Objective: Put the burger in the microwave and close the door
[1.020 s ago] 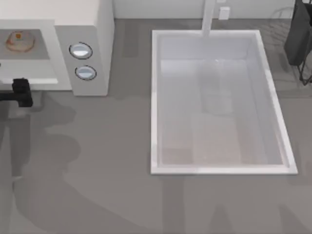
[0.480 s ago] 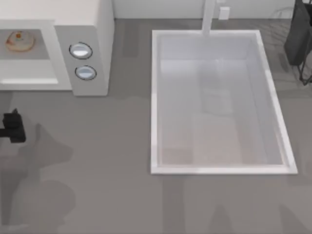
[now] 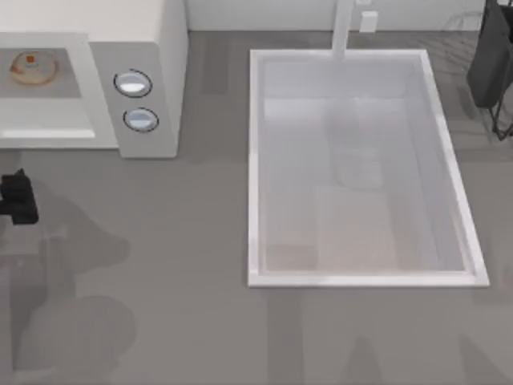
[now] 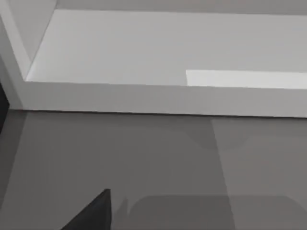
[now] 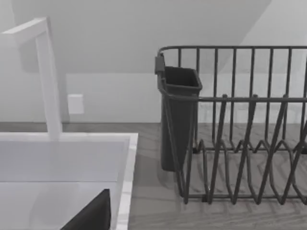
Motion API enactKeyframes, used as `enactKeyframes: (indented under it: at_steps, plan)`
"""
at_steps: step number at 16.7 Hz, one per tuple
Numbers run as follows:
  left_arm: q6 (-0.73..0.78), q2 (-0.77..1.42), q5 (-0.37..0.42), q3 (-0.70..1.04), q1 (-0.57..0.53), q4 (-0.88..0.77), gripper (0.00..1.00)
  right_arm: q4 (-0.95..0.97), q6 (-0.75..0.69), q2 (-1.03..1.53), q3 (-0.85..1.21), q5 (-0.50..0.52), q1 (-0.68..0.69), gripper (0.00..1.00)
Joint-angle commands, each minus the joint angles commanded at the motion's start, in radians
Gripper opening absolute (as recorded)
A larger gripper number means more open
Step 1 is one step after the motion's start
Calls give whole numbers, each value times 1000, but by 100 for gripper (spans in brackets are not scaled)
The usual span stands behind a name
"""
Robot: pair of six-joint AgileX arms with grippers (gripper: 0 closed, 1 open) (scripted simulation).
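Though cropped, left claw (image 3: pixel 18 198) near microwave (image 3: pixel 144 48)

The left gripper (image 3: pixel 18 199) is a small matte black block seen from above, squarish in outline with a short stub jutting from its upper edge, and it bears no markings, screws or cables that can be made out. In the left wrist view a dark charcoal wedge (image 4: pixel 91 214) with a straight slanted edge and a sharp upper corner rises from the lower border (a part of that arm's own hardware, flat-faced and plain). The right wrist view carries the same kind of dark wedge (image 5: pixel 91 214), equally smooth and unmarked.
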Motion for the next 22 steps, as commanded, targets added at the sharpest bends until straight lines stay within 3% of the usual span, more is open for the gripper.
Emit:
enactKeyframes:
  at_steps: [9,17,22]
  plan:
    - [-2,-356,-5,102,0,-469,100,0,0,0,0,0,0,100]
    - [-3,-405,-8,106,-2,-516,100,0,0,0,0,0,0,100]
    - [-18,-617,-41,26,-38,-583,100,0,0,0,0,0,0,100]
